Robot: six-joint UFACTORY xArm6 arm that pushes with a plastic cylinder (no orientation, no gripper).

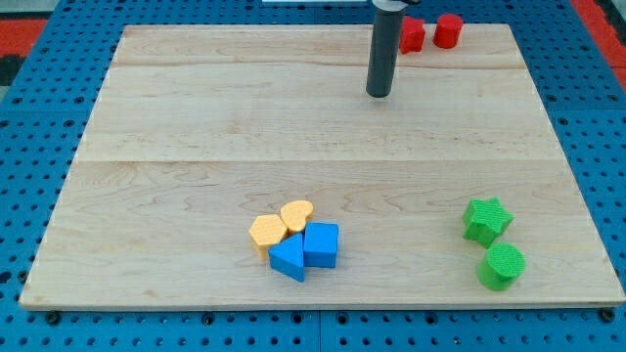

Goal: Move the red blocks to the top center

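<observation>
Two red blocks sit at the view's top, right of centre: one angular red block (412,35), partly hidden behind the rod, and a red cylinder (448,30) to its right. My tip (379,94) rests on the wooden board (196,117), below and left of the angular red block, a short gap away from it. The rod rises out of the view's top.
A cluster of two yellow blocks (267,231) (296,214) and two blue blocks (288,258) (321,244) lies at the bottom centre. A green star (486,219) and a green cylinder (502,266) lie at the bottom right. A blue pegboard surrounds the board.
</observation>
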